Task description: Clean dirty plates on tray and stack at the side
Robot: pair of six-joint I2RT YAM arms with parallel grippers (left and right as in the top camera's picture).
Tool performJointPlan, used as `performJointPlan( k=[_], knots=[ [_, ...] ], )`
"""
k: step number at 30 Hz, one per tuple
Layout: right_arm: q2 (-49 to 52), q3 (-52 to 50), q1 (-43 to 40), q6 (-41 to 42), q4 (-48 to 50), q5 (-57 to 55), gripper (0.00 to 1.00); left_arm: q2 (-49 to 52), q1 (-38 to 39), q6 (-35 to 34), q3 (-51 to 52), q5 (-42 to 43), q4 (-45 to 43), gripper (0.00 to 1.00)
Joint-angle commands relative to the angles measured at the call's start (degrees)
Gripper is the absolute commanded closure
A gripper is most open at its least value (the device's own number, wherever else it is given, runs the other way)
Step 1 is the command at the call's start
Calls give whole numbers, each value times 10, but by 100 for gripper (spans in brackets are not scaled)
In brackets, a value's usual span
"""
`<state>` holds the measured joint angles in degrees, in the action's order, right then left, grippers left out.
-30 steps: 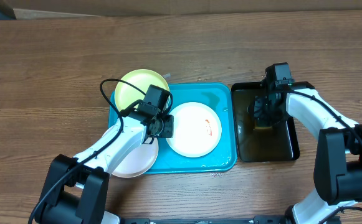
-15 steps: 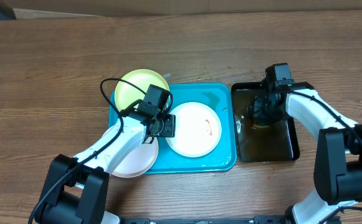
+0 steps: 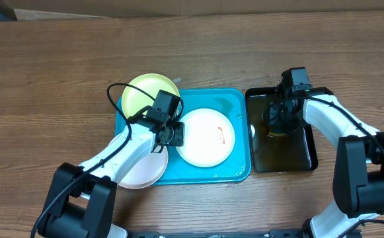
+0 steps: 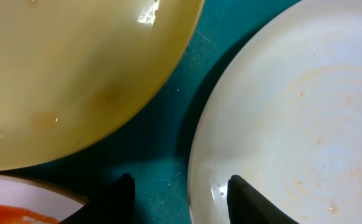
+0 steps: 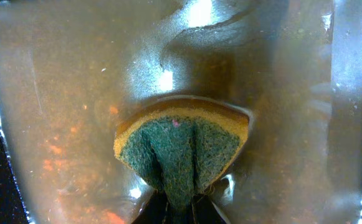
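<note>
"Where are the plates?"
"One white plate [image 3: 205,137] lies in the blue tray [image 3: 234,99]. The yellow plate [image 3: 149,92] and a second white plate [image 3: 142,173] overhang its left side."
"And the grippers?"
"The left gripper [image 4: 181,180] is spread wide astride the white plate's rim, perhaps touching it. The right gripper [image 5: 181,208] pinches a sponge [image 5: 181,149] in the black tray [image 3: 305,157]."

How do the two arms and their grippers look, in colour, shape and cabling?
Both arms have smooth, rounded white shells on the long links, the left arm and the right arm alike, with blocky black joints and bases. Each gripper is black: the left gripper and the right gripper. A thin black cable loops out beside the left arm. No markings are legible.
</note>
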<state>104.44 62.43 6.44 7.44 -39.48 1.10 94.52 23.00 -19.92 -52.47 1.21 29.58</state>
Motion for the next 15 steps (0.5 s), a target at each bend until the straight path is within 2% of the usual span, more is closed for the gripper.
performJointPlan(
  k=[1, 5, 10, 15],
  knots=[
    [2, -6, 3, -4, 3, -1, 96, 7, 0, 7, -9, -2, 1, 54],
    [2, -6, 3, -4, 2, 5, 96, 8, 1, 7, -3, -2, -8, 54],
    [2, -3, 3, -4, 4, 5, 96, 16, 1, 6, -1, -2, -20, 62],
    [1, 18, 3, -2, -21, 5, 96, 40, 1, 7, -1, -2, -26, 62]
  ],
)
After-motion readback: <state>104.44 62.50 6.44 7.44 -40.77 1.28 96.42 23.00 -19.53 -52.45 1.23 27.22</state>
